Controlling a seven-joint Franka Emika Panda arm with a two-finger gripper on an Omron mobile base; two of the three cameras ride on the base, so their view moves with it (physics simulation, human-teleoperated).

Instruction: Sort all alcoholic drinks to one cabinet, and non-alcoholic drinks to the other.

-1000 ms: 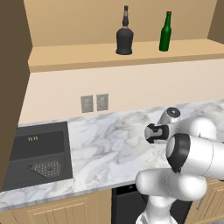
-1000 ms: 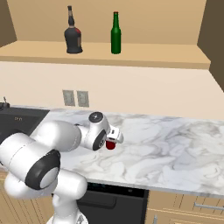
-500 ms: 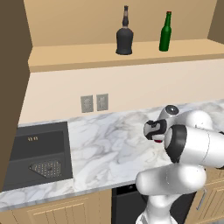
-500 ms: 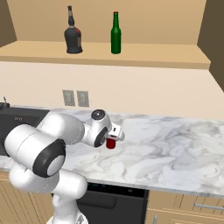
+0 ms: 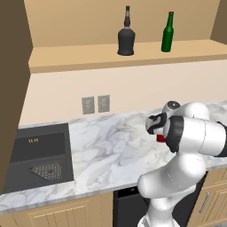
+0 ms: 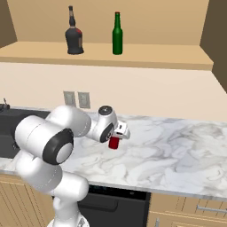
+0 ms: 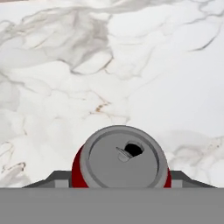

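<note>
A white robot arm reaches low over the marble worktop (image 6: 177, 150), its jaws set on either side of a red can (image 7: 120, 162) with a silver top that is held slightly tilted off the stone. From the hand view the dark fingertips (image 7: 56, 179) press the can's flanks. From the right base view the red can shows just under the hand, right of the wall sockets (image 6: 76, 99). On the open cabinet shelf (image 5: 111, 57) above stand a squat black bottle (image 5: 126, 37) and a slim green bottle (image 5: 167, 33), apart. A dark sink (image 5: 40, 153) lies at the worktop's left.
</note>
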